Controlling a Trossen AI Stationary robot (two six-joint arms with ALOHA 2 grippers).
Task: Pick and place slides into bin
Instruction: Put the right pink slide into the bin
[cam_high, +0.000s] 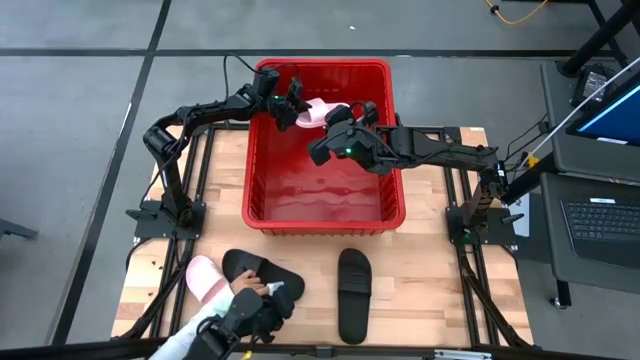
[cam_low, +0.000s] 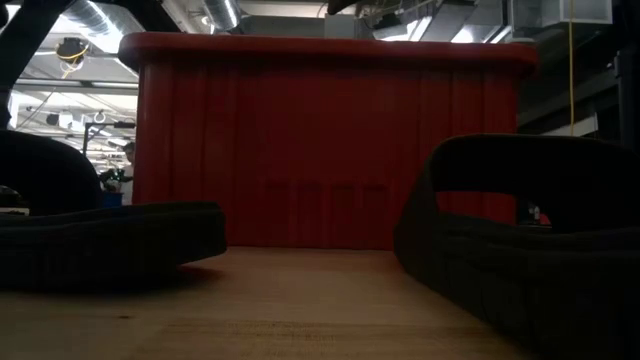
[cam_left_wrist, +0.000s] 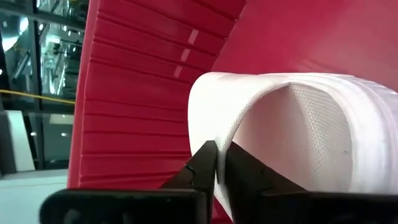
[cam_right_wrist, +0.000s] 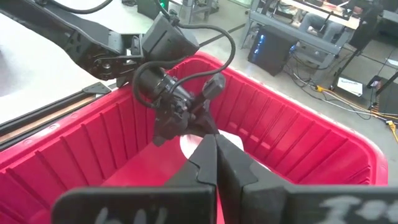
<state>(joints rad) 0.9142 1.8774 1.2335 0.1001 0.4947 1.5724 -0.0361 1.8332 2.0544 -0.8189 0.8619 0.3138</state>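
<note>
Slides: high view, pink slide (cam_high: 316, 112) upper centre inside bin (cam_high: 262, 190), left gripper (cam_high: 291, 110) pinching its strap, right gripper (cam_high: 345, 122) closed beside it; black slide (cam_high: 353, 293) and two more lower frame. Left wrist view: fingers (cam_left_wrist: 205, 163) clamp pink strap. Low view: black slides before bin.

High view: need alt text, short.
Both grippers are over the red bin: the left gripper grips a pale pink slide by its strap, the right gripper beside it is shut. A pink and two black slides lie before the bin, beside a person's hand.
</note>
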